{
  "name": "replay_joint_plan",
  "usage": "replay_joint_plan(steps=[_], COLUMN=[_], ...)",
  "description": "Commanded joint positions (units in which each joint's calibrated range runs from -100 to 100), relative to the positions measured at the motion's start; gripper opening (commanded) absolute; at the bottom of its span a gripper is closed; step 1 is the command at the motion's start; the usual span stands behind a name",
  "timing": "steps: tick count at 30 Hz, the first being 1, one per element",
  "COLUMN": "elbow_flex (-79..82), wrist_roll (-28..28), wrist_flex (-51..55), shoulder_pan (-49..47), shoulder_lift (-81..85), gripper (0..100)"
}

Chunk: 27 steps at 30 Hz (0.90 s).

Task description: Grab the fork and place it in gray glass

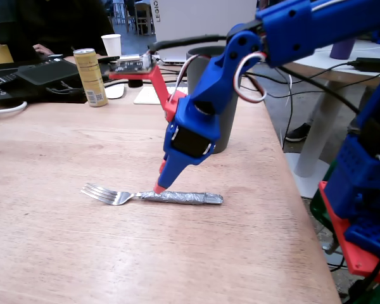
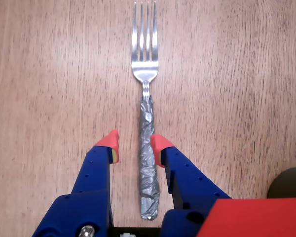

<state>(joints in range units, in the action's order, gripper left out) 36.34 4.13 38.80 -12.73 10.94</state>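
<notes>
— Wood grain, pale and bare, is what is seen nearest the camera in the fixed view; what is found on the table beyond it?

— The fork is laid flat on that wood, its tines turned to the left of the view and its taped handle to the right. The gripper is lowered over the handle. In the wrist view the red-tipped fingers are seen parted narrowly on either side of the handle, the right one close against it, the left one with a slim gap; nothing is clamped.

— And behind the fork?

— The gray glass is stood upright just behind the fork, largely hidden by the blue arm. Farther behind the fork and to the left, a yellow can is stood, and past it a white paper cup. Dark keyboards and cables are spread along the far left edge.

— What room is left around the fork?

— Open wood is seen left of the fork and in front of it. To the right of the fork the table's edge is near, with floor and a white table leg beyond.
</notes>
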Motion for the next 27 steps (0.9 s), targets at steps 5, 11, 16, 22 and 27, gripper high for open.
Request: replay_joint_plan(steps=[5, 11, 16, 22, 27], elbow_flex=[-2.79, -1.94, -2.88, -7.79, -12.98], wrist_roll=[0.29, 0.24, 0.29, 0.29, 0.29], wrist_flex=[0.28, 0.36, 0.36, 0.36, 0.45], shoulder_pan=[-0.81, -0.13, 0.72, 1.39, 4.78], shoulder_lift=[0.13, -0.05, -5.02, -9.31, -13.43], gripper=[17, 33, 33, 33, 33])
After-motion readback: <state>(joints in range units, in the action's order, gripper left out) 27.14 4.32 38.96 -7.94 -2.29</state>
